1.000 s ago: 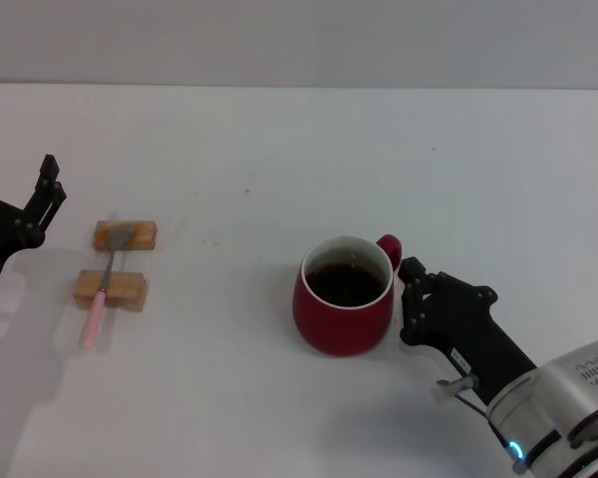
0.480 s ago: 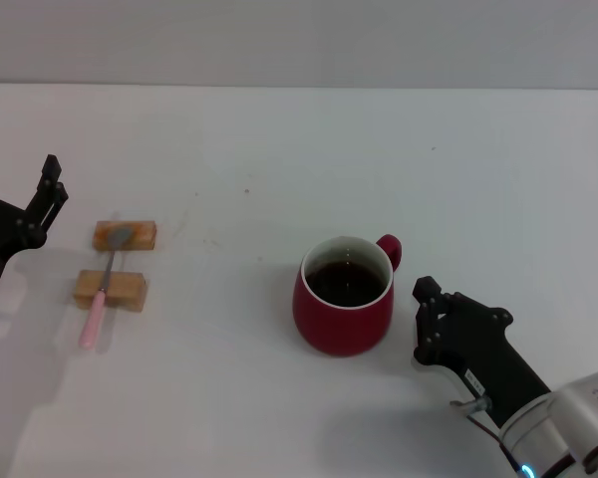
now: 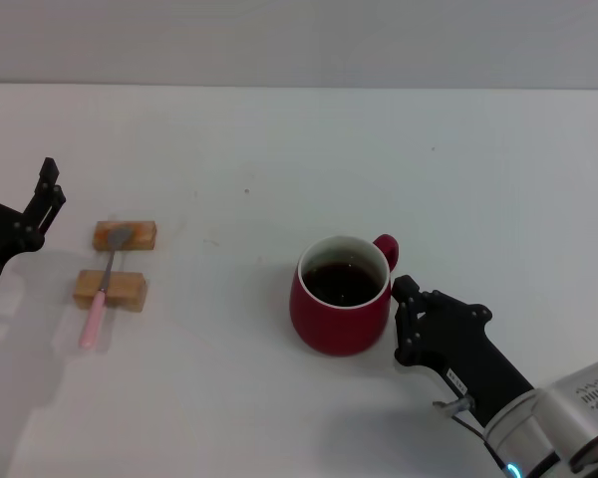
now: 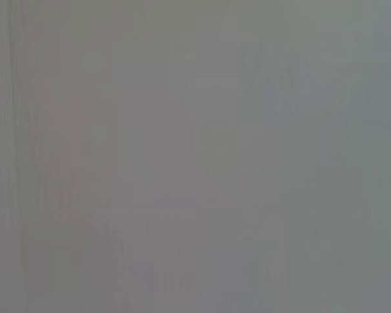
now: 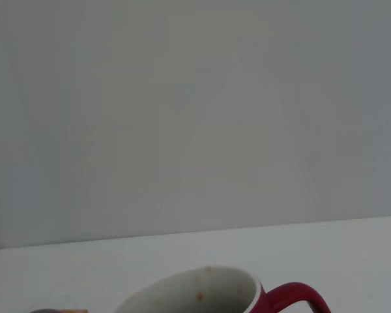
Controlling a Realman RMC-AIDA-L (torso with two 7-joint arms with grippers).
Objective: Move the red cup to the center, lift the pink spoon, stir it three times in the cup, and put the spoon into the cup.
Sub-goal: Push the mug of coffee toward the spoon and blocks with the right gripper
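While the right gripper [image 3: 399,321] presses against the side of the cup [image 3: 340,308] just below the handle, its fingers are closed; it seems to be nudging the cup rather than holding it. The cup stands upright on the table [image 3: 279,149], a little right of the middle, with dark liquid reaching fairly high inside. In the right wrist view only the cup's rim and handle show [image 5: 215,290].

The main risk I see is spillage: a push low on a rounded wall could tip or jolt the cup, and the liquid would slop over the rim. A push off the cup's centre could also spin it rather than slide it, swinging the handle against the gripper.

The spoon [image 3: 102,292] lies well apart on the left, bridging two wooden blocks [image 3: 111,289], its pink handle hanging over the nearer one. The left gripper [image 3: 42,202] waits near it, fingers apparently spread. A careless grasp there could knock the slim spoon off its supports or shift the blocks.
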